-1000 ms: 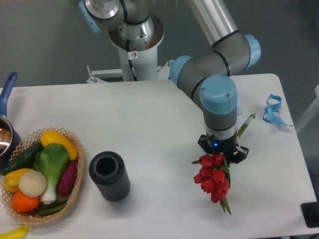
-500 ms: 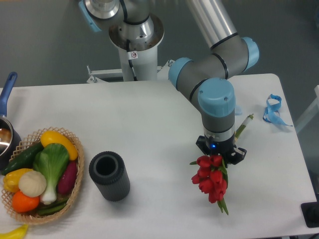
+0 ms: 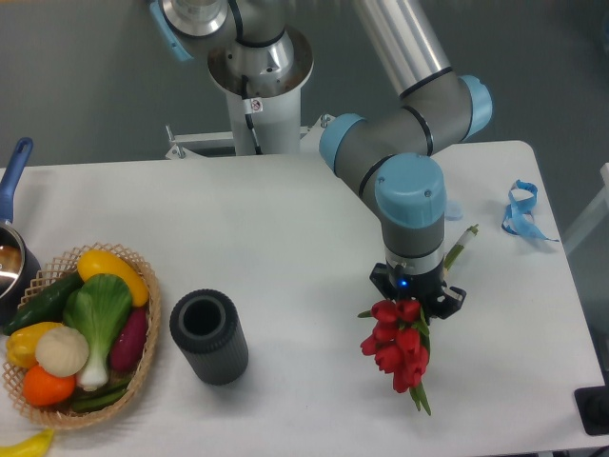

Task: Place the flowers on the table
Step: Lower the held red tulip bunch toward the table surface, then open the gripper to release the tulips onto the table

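The flowers (image 3: 397, 345), a bunch of red tulip buds with green stems, hang under my gripper (image 3: 415, 297) over the right part of the white table (image 3: 285, 238). The red buds point toward the front edge. A green stem end (image 3: 459, 246) sticks out behind the wrist to the upper right. The gripper is shut on the stems; its fingers are hidden under the wrist and the buds. I cannot tell whether the bunch touches the table.
A dark grey cylindrical vase (image 3: 208, 336) stands left of the flowers. A wicker basket (image 3: 143, 352) of vegetables sits at the front left, with a pot (image 3: 11, 262) behind it. A blue ribbon (image 3: 521, 211) lies at the far right.
The gripper with the flowers has shifted slightly left and toward the front of the table. Nothing else has moved.
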You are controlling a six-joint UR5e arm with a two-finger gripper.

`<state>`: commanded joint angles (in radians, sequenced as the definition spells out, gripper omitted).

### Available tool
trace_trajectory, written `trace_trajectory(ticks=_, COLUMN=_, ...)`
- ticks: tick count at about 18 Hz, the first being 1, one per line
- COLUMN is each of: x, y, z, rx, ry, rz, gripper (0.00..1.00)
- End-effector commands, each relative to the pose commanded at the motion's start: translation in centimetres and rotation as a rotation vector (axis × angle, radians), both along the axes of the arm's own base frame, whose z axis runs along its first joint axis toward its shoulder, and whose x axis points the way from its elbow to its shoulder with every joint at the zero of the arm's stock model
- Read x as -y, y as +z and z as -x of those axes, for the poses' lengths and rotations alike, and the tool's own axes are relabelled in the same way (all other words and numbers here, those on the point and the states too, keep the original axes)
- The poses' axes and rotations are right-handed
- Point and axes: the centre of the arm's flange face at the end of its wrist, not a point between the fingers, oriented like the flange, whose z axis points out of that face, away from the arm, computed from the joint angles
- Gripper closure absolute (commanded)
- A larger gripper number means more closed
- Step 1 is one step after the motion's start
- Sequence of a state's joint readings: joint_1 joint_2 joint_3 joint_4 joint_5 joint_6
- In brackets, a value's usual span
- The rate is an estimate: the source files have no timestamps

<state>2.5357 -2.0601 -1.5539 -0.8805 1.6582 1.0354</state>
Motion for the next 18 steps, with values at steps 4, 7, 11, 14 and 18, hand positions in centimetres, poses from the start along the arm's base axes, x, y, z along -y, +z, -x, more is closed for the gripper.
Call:
trace_trajectory(ticks=4, x=-0.5, y=-1.0, z=-0.2, rx=0.011, ry=-0.008, rz=0.008, gripper=0.60)
trace_trajectory(ticks=7, x=-0.7, y=-1.8, z=-0.3, rx=0.022, ry=-0.006, rz=0.014, gripper=0.58)
trace_trajectory(ticks=11, x=-1.4, y=-3.2, z=-0.6, rx=0.032, ry=-0.015, rz=0.021, gripper=0.51)
trace_trajectory(ticks=14, x=-1.5, y=-3.6, z=-0.6, rx=0.035, ry=-0.016, rz=0.023, gripper=0.49)
trace_trajectory(ticks=18, x=-1.5, y=-3.7, z=-0.6, rx=0.036, ry=-0.018, rz=0.026, gripper=0.43)
